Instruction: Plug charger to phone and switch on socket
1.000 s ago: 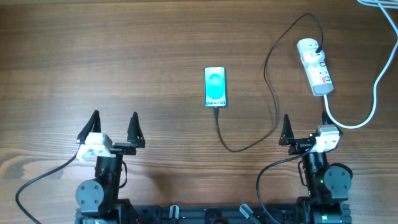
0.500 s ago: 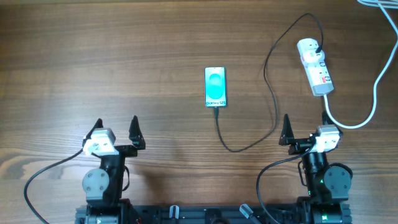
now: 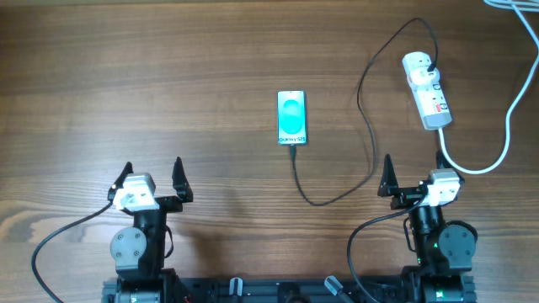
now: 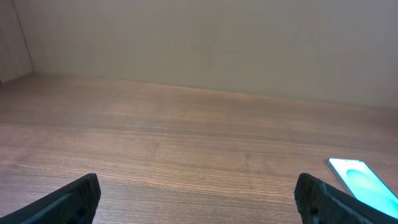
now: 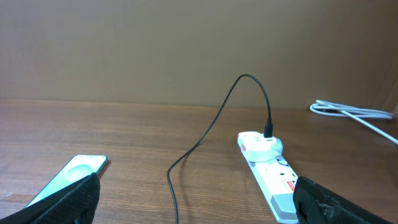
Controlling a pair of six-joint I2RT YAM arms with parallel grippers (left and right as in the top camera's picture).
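The phone [image 3: 291,118] lies flat mid-table with its teal screen lit and its white band at the near end. The black charger cable [image 3: 368,135] runs from the white adapter [image 3: 418,63] on the socket strip [image 3: 429,97], loops down, and its tip [image 3: 292,149] meets the phone's near end. My left gripper [image 3: 152,171] is open and empty, near the front left. My right gripper [image 3: 413,172] is open and empty, in front of the strip. The left wrist view shows my open gripper [image 4: 202,205] and the phone [image 4: 364,183]. The right wrist view shows my open gripper [image 5: 199,208], the phone [image 5: 68,174], the cable [image 5: 205,130] and the strip [image 5: 273,174].
A thick white cord [image 3: 508,126] trails from the strip's near end and curves up to the table's far right corner; it also shows in the right wrist view [image 5: 348,112]. The table is bare brown wood [image 3: 126,76]. A plain wall stands behind it.
My left gripper has drawn back a little toward its base and moved lower. The right arm, phone, cable and strip have not moved.
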